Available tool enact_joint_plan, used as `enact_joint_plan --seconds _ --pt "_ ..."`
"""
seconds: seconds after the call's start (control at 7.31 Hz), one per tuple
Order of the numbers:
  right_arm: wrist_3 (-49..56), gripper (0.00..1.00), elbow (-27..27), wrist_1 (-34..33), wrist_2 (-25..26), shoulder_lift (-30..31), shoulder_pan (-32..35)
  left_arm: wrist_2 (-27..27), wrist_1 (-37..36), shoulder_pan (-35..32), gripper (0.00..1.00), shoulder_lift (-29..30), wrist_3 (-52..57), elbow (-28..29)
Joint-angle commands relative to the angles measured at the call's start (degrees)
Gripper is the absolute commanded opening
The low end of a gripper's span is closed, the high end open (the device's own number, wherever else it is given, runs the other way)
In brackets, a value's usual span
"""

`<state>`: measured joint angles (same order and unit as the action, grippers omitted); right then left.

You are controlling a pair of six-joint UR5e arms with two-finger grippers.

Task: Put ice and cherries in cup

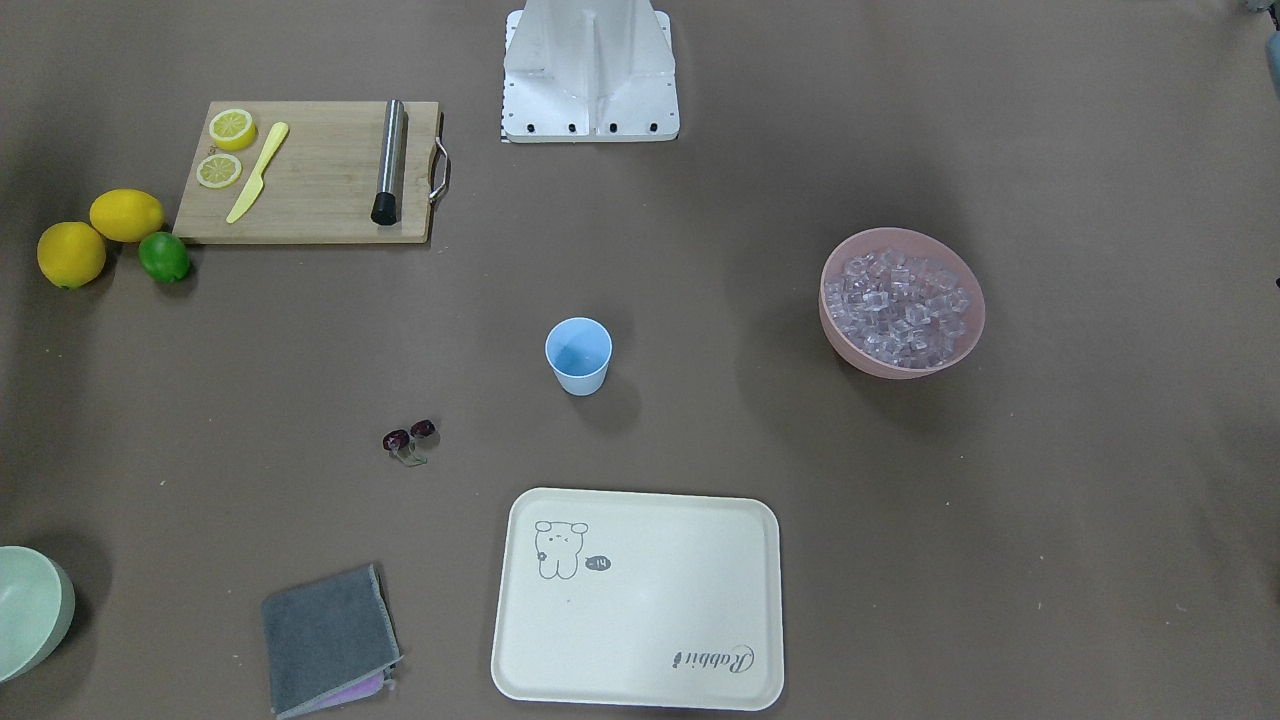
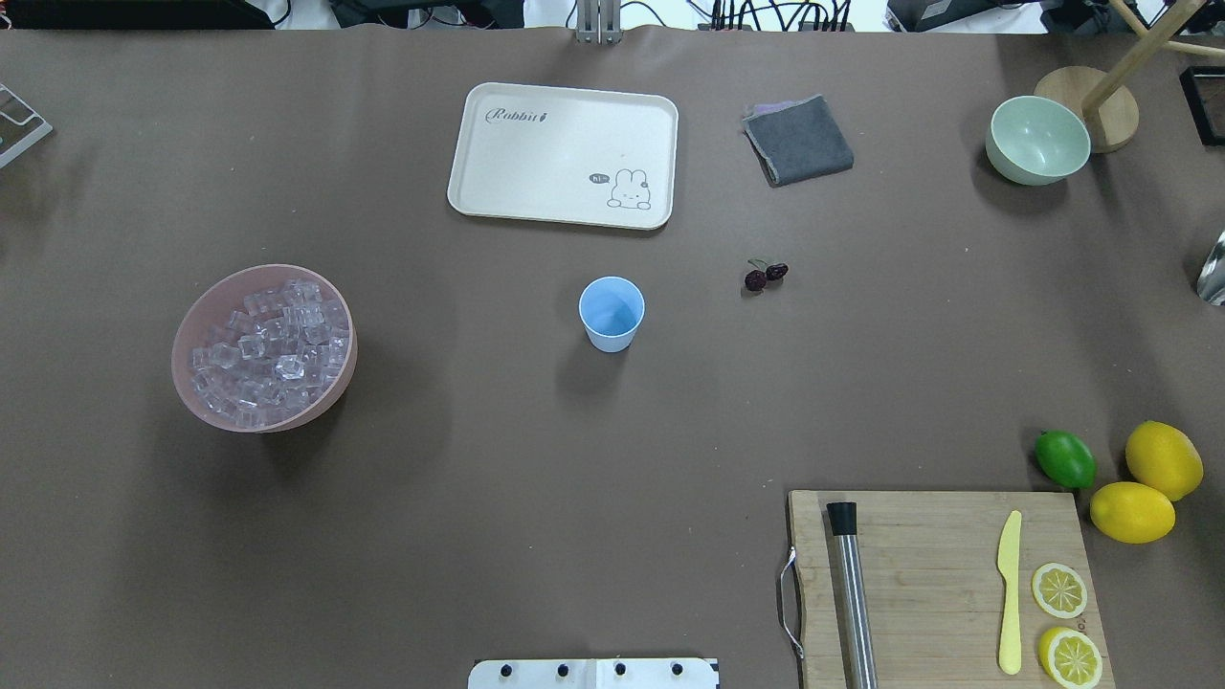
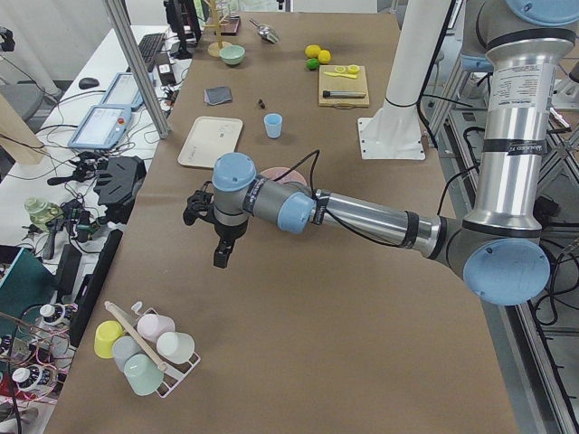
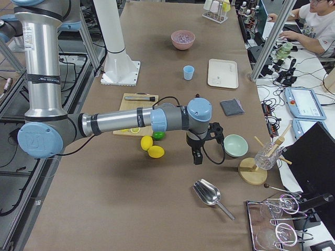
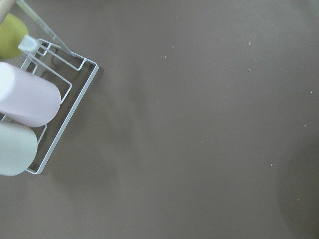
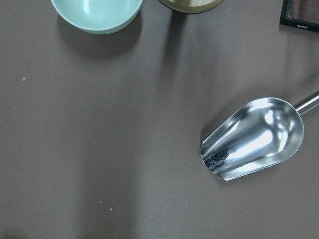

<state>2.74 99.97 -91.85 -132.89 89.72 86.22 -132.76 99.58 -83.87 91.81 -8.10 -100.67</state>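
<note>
The pale blue cup [image 2: 612,313] stands upright at the table's middle, also in the front view [image 1: 578,355]. The cherries [image 2: 766,276] lie on the table to its right in the overhead view. The ice [image 2: 263,349] fills a pink bowl [image 2: 287,421] to the cup's left. My left gripper [image 3: 220,258] shows only in the left side view, hanging over bare table beyond the pink bowl. My right gripper [image 4: 197,157] shows only in the right side view, between the green bowl and a metal scoop. I cannot tell whether either is open or shut.
A cream tray [image 2: 565,153], a grey cloth [image 2: 797,139] and a pale green bowl [image 2: 1038,139] lie at the far side. A cutting board [image 2: 938,584], lime [image 2: 1065,458] and lemons are near right. A metal scoop [image 6: 254,137] and a cup rack [image 5: 30,114] sit at the table's ends.
</note>
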Motion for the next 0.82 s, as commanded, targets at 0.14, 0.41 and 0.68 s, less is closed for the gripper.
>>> enact_joint_plan --seconds 0.14,0.41,0.68 --pt "-0.1 1.0 1.18 0.0 -0.44 0.1 0.0 -2.4 0.35 0.02 0.98 -0.32 -0.16 -0.84" --pt "-1.94 1.0 2.16 0.0 -1.23 -0.07 0.0 -2.59 9.53 0.02 0.98 -0.49 -0.52 -1.11" --pt "-2.04 1.0 2.24 0.0 -1.49 0.01 0.0 -1.89 10.11 2.2 0.98 -2.67 -2.34 0.47"
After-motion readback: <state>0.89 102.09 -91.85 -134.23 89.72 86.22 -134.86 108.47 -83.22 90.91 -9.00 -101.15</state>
